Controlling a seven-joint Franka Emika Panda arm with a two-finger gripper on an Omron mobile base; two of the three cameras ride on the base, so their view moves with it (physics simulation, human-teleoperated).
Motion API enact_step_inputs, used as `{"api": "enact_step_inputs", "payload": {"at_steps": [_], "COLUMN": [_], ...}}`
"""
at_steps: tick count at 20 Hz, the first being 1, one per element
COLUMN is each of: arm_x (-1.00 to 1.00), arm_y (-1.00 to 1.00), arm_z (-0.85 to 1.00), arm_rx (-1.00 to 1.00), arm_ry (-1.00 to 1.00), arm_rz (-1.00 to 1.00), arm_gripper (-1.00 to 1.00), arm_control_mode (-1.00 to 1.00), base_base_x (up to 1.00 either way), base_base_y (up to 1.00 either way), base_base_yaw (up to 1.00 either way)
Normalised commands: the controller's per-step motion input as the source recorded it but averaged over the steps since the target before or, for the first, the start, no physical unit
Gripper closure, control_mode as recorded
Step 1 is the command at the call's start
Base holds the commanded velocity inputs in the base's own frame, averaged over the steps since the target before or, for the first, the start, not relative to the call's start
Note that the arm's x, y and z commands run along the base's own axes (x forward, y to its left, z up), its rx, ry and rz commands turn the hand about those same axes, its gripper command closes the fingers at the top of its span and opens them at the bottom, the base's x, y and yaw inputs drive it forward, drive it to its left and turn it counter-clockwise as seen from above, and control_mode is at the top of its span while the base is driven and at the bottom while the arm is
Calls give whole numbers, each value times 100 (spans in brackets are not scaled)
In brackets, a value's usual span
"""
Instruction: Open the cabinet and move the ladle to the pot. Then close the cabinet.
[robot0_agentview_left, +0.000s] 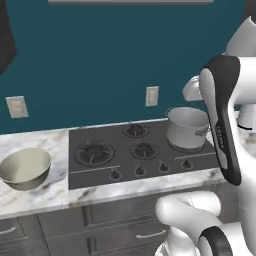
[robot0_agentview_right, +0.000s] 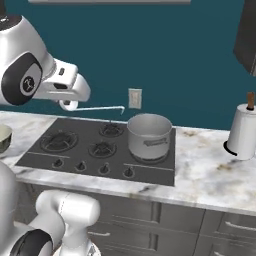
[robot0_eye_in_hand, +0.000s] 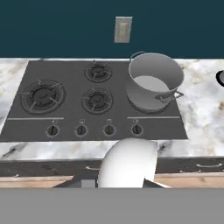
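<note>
My gripper (robot0_agentview_right: 70, 104) hangs in the air above the cooktop (robot0_agentview_left: 140, 150), shut on the ladle. The ladle's thin silver handle (robot0_agentview_right: 100, 107) sticks out level to the right and ends in a small hook near the wall outlet. In the hand view its pale rounded bowl (robot0_eye_in_hand: 127, 162) sits close at the bottom, over the cooktop's front edge. The bowl (robot0_agentview_left: 25, 169), a wide grey-olive vessel with a paler inside, stands on the marble counter left of the cooktop, well to the left of the gripper (robot0_agentview_left: 192, 91). A dark corner of the cabinet (robot0_agentview_right: 247, 35) shows at the upper right; its doors are out of view.
The tall steel pot (robot0_agentview_right: 148, 136) stands on the right rear burner. A paper towel roll (robot0_agentview_right: 243, 131) is on the counter at the right. Grey drawers (robot0_agentview_left: 115, 225) run below the counter. The teal wall (robot0_agentview_left: 100, 60) carries outlets.
</note>
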Motion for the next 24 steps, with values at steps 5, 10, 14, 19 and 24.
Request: {"api": "enact_step_inputs", "payload": {"at_steps": [5,10,14,19,24], "arm_x": [0,0,74,100,100], "arm_y": [0,0,-31,-56,-29], "arm_z": [0,0,-5,-30,-50], "arm_rx": [0,0,6,6,1], "arm_ry": [0,0,5,13,18], "arm_rz": [0,0,0,0,0], "arm_gripper": [100,100,100,100,100], "arm_control_mode": [100,100,-100,-100,-100], "base_base_x": [92,95,22,0,0], "base_base_y": [-79,-52,-6,0,0], "base_base_yaw": [0,0,0,0,0]}}
